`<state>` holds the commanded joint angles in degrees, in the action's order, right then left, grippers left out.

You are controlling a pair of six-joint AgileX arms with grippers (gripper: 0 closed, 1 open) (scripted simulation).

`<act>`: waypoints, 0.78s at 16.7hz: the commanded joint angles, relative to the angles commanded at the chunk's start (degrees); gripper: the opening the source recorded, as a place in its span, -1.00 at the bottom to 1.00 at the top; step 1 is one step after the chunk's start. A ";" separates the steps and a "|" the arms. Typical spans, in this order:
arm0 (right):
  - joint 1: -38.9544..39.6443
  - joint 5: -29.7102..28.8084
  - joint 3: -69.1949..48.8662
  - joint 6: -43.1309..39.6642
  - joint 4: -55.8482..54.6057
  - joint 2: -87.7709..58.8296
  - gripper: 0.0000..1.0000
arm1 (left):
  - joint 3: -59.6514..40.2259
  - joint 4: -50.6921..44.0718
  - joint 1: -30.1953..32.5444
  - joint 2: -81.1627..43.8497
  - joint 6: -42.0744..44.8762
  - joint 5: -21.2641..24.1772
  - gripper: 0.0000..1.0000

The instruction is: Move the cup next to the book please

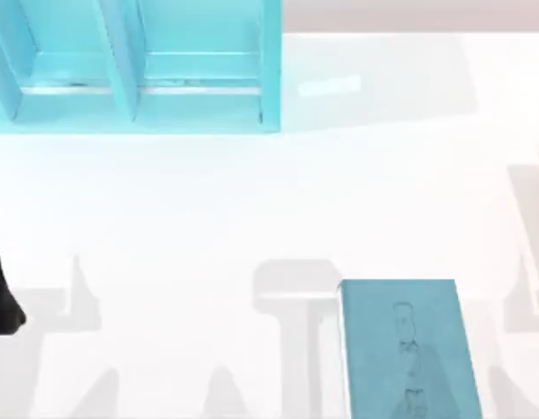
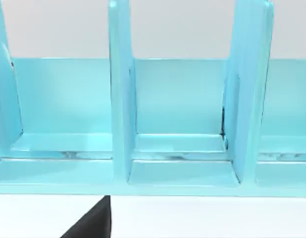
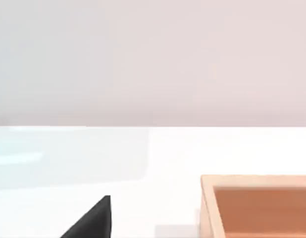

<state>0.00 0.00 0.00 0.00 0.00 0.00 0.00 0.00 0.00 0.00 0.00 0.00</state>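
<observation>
The book (image 1: 409, 349) lies flat on the white table at the front, right of the middle; it is teal-blue with faint darker figures down its cover. The cup is out of view. A black part of my left arm (image 1: 3, 292) reaches in at the table's left edge, far from the book. One black finger (image 2: 93, 222) of the left gripper points toward the cyan shelf. One black finger (image 3: 93, 220) of the right gripper hangs over bare white table.
A big bright-cyan shelf unit (image 1: 134, 65) with upright dividers (image 2: 121, 99) stands at the back left. In the right wrist view an orange-brown open box (image 3: 208, 203) sits on the table close to the right gripper. White tabletop lies between shelf and book.
</observation>
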 joint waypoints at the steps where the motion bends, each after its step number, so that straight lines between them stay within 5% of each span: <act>1: 0.00 0.00 0.00 0.00 0.00 0.00 1.00 | 0.00 0.00 0.00 0.00 0.00 0.00 1.00; 7: 0.00 0.00 0.00 0.00 0.00 0.00 1.00 | -5.13 -5.10 -3.98 -5.88 8.75 -0.14 1.00; 13: 0.00 0.00 0.00 0.00 0.00 0.00 1.00 | -18.99 -20.06 -14.67 -23.07 38.47 0.04 1.00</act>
<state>0.00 0.00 0.00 0.00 0.00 0.00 -18.99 -20.06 -14.67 -23.07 38.47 0.04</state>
